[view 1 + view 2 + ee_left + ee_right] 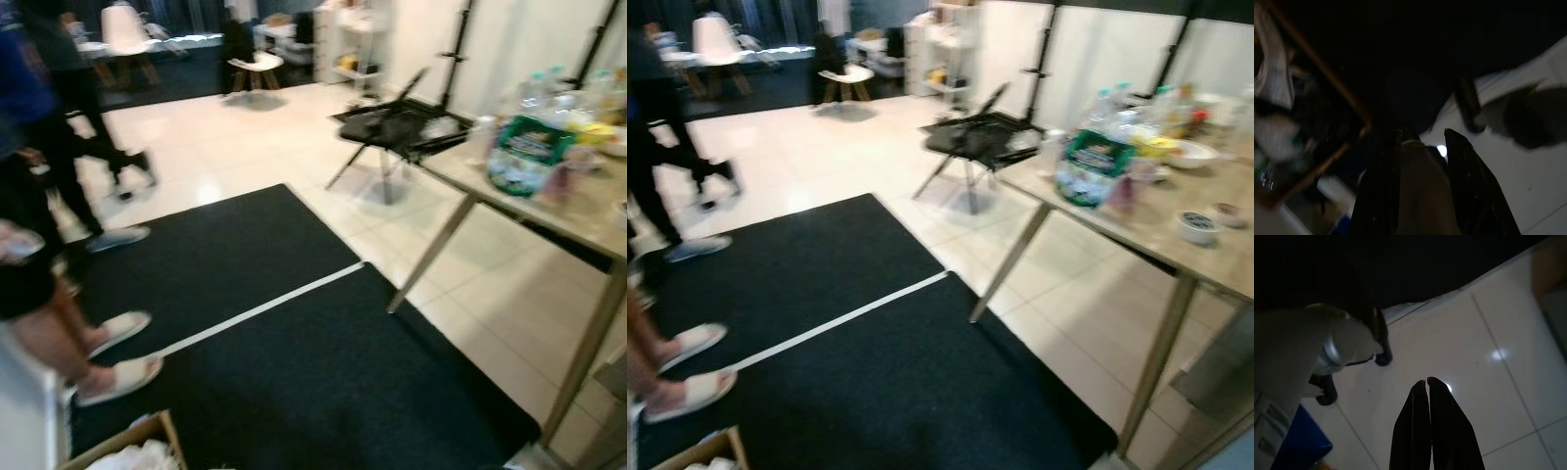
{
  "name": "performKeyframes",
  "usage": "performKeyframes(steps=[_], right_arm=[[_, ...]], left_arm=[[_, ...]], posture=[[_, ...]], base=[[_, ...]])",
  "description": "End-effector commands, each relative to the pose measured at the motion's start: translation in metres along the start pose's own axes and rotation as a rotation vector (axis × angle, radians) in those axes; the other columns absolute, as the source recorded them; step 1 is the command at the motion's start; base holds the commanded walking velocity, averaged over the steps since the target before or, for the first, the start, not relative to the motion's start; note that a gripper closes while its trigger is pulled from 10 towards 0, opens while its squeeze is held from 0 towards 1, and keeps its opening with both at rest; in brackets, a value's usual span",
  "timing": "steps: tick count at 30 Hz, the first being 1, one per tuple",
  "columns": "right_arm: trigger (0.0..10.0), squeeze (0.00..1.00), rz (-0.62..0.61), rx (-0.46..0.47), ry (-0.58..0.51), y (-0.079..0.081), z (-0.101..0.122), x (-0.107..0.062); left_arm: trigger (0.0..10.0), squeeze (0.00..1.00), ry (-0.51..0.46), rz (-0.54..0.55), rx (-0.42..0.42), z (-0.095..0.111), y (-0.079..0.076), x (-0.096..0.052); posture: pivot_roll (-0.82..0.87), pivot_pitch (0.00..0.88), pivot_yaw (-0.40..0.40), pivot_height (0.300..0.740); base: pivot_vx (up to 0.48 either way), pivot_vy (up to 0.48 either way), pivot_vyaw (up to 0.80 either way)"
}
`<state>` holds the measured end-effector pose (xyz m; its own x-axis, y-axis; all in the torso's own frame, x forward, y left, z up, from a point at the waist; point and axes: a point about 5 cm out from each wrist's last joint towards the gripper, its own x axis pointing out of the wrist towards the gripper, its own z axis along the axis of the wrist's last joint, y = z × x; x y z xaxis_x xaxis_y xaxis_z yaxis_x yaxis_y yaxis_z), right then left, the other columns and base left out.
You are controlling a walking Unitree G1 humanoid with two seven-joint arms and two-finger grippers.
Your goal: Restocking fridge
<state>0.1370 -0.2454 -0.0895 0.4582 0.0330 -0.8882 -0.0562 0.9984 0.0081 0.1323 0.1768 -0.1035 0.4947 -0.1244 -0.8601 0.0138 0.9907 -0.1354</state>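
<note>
1 table (1136,230), 1 black folding chair (980,137), 2 white chairs in back (257,65), 1 cardboard box (127,443), 2 black floor mats (323,392), 2 small bowls (1198,226); bottle count unclear.
</note>
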Motion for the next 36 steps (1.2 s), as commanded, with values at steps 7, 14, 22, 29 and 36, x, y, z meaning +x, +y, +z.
performKeyframes(steps=[7, 14, 22, 29, 36], right_arm=[[10.0, 0.0, 0.0, -0.014, -0.022, 0.0039, 0.006, 0.0019], [10.0, 0.0, 0.0, -0.01, -0.022, 0.0038, 0.0055, 0.0018], [10.0, 0.0, 0.006, -0.001, -0.007, 0.0045, 0.0031, 0.0018], [10.0, 0.0, 0.008, -0.008, -0.001, 0.005, 0.0023, 0.0019], [10.0, 0.0, 0.006, -0.009, 0.004, 0.0053, 0.0016, 0.0019]], left_arm=[[10.0, 0.0, 0.041, 0.002, -0.001, -0.0129, 0.0008, -0.0027], [10.0, 0.0, 0.041, 0.002, -0.003, -0.0131, 0.0006, -0.0027], [10.0, 0.0, 0.042, 0.001, -0.003, -0.0139, 0.0002, -0.0028], [10.0, 0.0, 0.038, 0.008, -0.007, -0.0134, 0.0, -0.0026], [10.0, 0.0, 0.035, 0.017, -0.012, -0.0127, 0.0004, -0.0024]], posture=[[-0.08, 0.036, -0.008, 0.74], [-0.08, 0.038, -0.009, 0.74], [-0.09, 0.039, -0.011, 0.74], [-0.09, 0.039, -0.011, 0.74], [-0.09, 0.04, -0.01, 0.74]], base=[[0.359, 0.0, -0.3], [0.434, 0.0, 0.0], [0.444, 0.0, -0.1], [0.286, 0.0, -0.8], [0.0, 0.0, -0.8]])
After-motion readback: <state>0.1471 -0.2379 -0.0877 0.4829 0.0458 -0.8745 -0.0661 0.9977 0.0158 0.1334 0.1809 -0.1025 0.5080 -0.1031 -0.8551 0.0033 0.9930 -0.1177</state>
